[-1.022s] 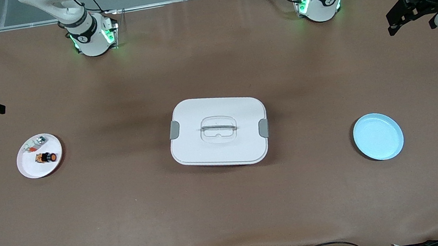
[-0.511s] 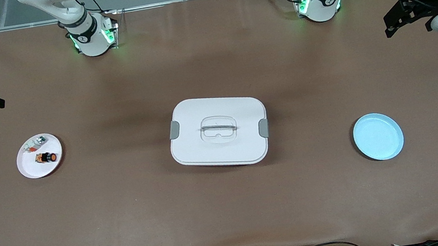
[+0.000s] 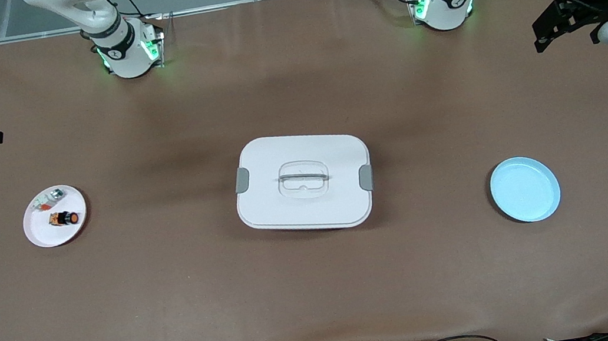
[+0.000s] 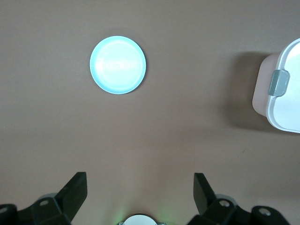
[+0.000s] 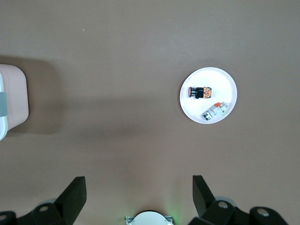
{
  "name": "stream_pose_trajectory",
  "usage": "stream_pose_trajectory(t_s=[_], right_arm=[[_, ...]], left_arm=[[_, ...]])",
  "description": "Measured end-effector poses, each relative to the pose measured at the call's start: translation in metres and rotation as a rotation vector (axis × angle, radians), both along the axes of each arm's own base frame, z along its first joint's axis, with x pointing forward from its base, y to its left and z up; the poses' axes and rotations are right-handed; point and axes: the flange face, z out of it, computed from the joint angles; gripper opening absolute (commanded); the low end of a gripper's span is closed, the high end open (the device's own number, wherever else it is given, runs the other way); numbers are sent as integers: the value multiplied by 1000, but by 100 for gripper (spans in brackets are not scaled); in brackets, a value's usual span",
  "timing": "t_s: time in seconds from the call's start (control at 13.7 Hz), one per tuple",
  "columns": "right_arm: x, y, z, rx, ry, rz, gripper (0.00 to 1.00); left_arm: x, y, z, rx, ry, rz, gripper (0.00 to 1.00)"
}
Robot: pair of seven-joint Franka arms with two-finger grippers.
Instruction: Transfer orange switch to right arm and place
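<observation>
The switch [image 3: 64, 218] is seen lying on its side in the white plate [image 3: 42, 236], toward the right arm's end of the table from the lidded box [image 3: 303, 182], with its cap facing the box. In the same plate, farther from the front camera than the switch, a small white-and-silver part [image 3: 48, 200] is seen, near the switch but apart from it.

The right gripper [image 5: 136, 192] is held high over the bare table at the right arm's end, farther from the front camera than the plate, and its fingers [image 5: 75, 193] are spread wide with nothing between them. The left gripper [image 4: 139, 192] is held high over the left arm's end of the table, well apart from the box, with its fingers [image 4: 77, 190] likewise spread wide and empty. The blue plate [image 3: 525, 189] is seen toward the left arm's end from the box and holds nothing.

The switch is judged to be light and rigid, with a hard, probably smooth shell. Being round and on its side, it could be rolled or squirted out by a poor pinch. A hold across the black body is judged best, with one end left free for the other gripper at the handover. The plate rim and the neighbouring part would have to be cleared by the fingers.
</observation>
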Motion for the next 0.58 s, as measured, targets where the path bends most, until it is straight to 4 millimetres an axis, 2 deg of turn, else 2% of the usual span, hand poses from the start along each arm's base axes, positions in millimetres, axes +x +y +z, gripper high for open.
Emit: stream_pose_trajectory(t_s=[0.58], right_arm=[[-11,0,1,2,-16,-1,100]], left_arm=[[0,0,4,-1,-9,0,100]])
